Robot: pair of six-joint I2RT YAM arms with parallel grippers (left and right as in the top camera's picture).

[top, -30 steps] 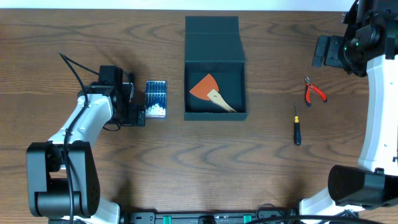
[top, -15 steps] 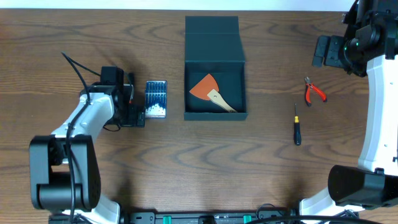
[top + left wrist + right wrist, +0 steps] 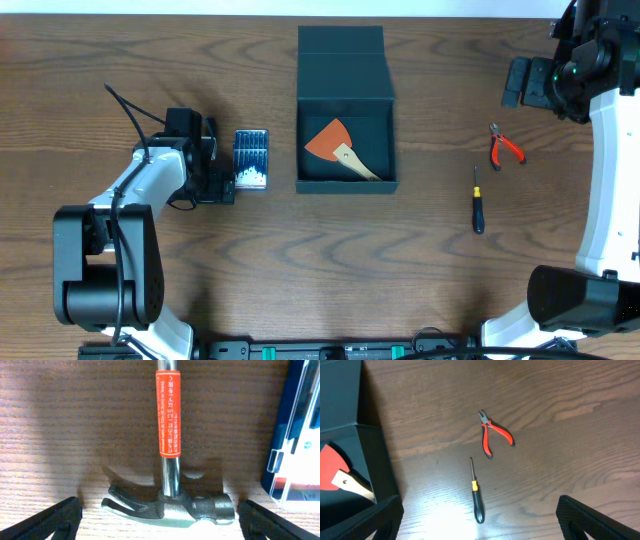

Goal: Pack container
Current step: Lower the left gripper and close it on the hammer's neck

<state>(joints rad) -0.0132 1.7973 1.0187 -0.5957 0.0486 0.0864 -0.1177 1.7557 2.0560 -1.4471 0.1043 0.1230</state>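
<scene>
Presently the left pincer (image 3: 160,527) stands spread astride a steel claw hammer (image 3: 169,480), left of the dark teal-black rectangular cardboard container (image 3: 340,60). Far right, the right pincer (image 3: 513,82) hangs spread, empty.

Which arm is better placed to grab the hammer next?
Left. The left tool, open, straddles the hammer; the right tool, also open, hangs across the table beyond the container.

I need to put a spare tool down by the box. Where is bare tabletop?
Bare wood lies between the container and the screwdriver, and along the near strip of table in front of the container. Left of it is crowded: the blue bit case, then the hammer under the open left gripper.
</scene>
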